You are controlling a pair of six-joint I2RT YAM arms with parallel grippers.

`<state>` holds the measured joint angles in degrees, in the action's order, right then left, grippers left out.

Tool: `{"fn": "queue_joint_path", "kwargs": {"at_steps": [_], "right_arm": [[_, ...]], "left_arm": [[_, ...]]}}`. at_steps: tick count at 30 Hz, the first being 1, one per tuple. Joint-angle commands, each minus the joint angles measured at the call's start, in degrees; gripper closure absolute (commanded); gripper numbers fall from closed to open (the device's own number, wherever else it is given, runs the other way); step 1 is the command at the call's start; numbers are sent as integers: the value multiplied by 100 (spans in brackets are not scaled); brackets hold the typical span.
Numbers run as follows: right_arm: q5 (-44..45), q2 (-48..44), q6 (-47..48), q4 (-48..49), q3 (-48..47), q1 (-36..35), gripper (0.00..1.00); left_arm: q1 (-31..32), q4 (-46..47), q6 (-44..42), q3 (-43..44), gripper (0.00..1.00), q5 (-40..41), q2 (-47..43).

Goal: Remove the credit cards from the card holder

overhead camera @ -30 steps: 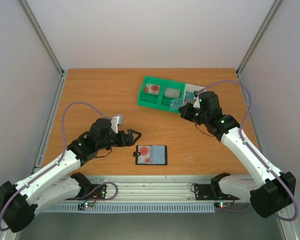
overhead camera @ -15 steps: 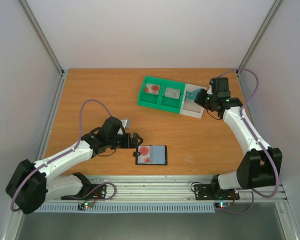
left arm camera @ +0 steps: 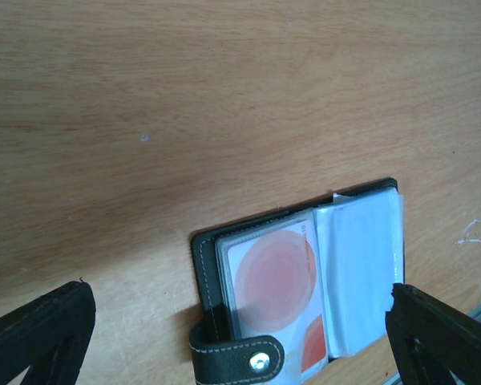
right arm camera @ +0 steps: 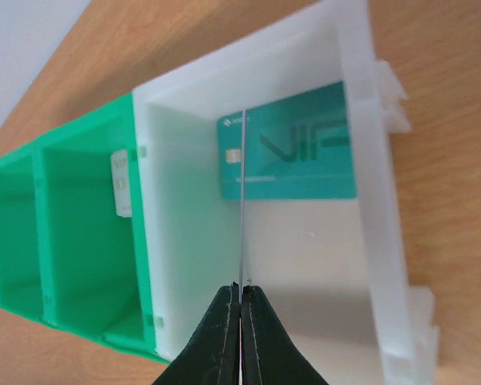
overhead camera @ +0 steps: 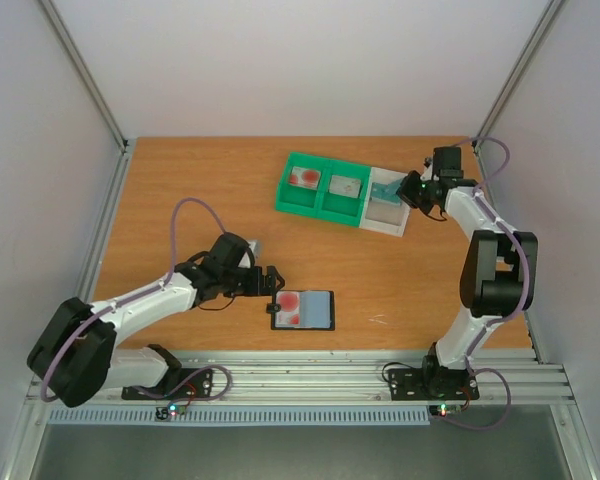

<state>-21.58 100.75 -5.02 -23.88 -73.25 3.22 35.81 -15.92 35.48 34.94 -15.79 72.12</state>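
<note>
The black card holder [overhead camera: 316,324] lies open near the table's front, and a whitish card with red circles [overhead camera: 289,305] sits in its left pocket. The left wrist view shows the holder [left arm camera: 204,281], this card [left arm camera: 276,281] and the snap strap. My left gripper [overhead camera: 276,281] is open just left of the holder, its jaws wide apart [left arm camera: 239,321]. My right gripper [right arm camera: 241,298] is shut on a thin card [right arm camera: 242,208] seen edge-on, held over the white tray [right arm camera: 369,160]. A teal card [right arm camera: 293,156] lies in that tray.
A green compartment tray [overhead camera: 320,205] adjoins the white tray [overhead camera: 382,222] at the back right. It holds a whitish-red card [overhead camera: 304,178] and a grey card [overhead camera: 345,185]. The enclosure walls stand close to the right arm.
The right gripper has carried its card rightward from the green tray's edge to over the white tray. The left gripper has moved closer to the holder's left edge.
</note>
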Motion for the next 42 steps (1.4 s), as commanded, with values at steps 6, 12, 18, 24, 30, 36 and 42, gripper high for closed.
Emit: {"fn": "queue_joint_path", "kwargs": {"at_steps": [6, 12, 18, 24, 30, 36, 42], "right_arm": [[-632, 691, 52, 302, -724, 45, 99], [-707, 1068, 50, 234, -968, 47, 99], [-681, 1420, 98, 83, -1182, 81, 98], [-450, 1565, 148, -54, -1300, 82, 89], [-145, 1627, 238, -425, -1541, 82, 85], [254, 1399, 132, -623, -1486, 88, 83], [499, 1066, -40, -946, -1456, 82, 79]], "left_arm": [[-144, 535, -27, 214, 1, -302, 369], [-193, 533, -33, 275, 1, -493, 583], [-211, 470, 2, 276, 1, -348, 607], [-233, 195, -102, 396, 1, -265, 657], [-242, 16, -98, 486, 1, -236, 651], [-243, -53, -156, 478, 1, -187, 681], [-243, 70, -124, 399, 1, -400, 828]]}}
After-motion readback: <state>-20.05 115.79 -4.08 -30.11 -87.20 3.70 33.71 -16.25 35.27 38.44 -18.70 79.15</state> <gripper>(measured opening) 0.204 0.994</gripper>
